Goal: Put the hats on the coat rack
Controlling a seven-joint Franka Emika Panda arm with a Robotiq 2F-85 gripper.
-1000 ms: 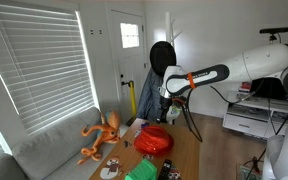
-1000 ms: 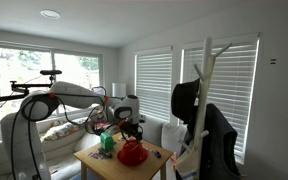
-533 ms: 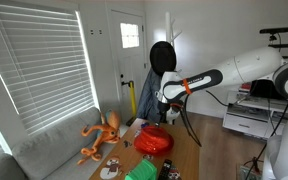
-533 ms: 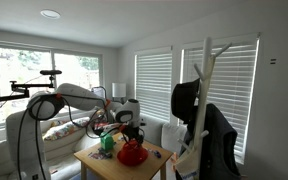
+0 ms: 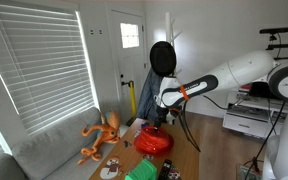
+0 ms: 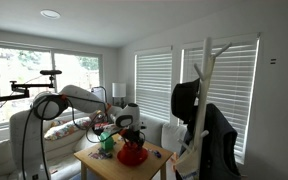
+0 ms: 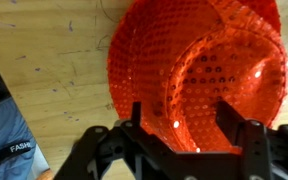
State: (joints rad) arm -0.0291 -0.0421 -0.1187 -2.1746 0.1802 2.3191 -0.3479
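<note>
The red sequinned hat (image 5: 152,142) lies on the wooden table (image 5: 187,156); it also shows in an exterior view (image 6: 133,154) and fills the wrist view (image 7: 199,65). The black hat (image 5: 162,57) hangs on the white coat rack (image 6: 206,85), where it also shows (image 6: 186,101). My gripper (image 7: 182,125) is open just above the red hat, with one finger (image 7: 137,122) over its brim and the other over its crown. In both exterior views the gripper (image 5: 159,122) (image 6: 127,136) hangs low over the hat.
An orange plush toy (image 5: 102,135) lies on the grey sofa (image 5: 44,152) beside the table. A small green thing (image 6: 106,142) and other small items sit on the table's near end. A white cabinet (image 5: 249,118) stands behind the arm.
The arm has come down and forward, bringing the open gripper from above the table to just over the red hat. The hats have not moved.
</note>
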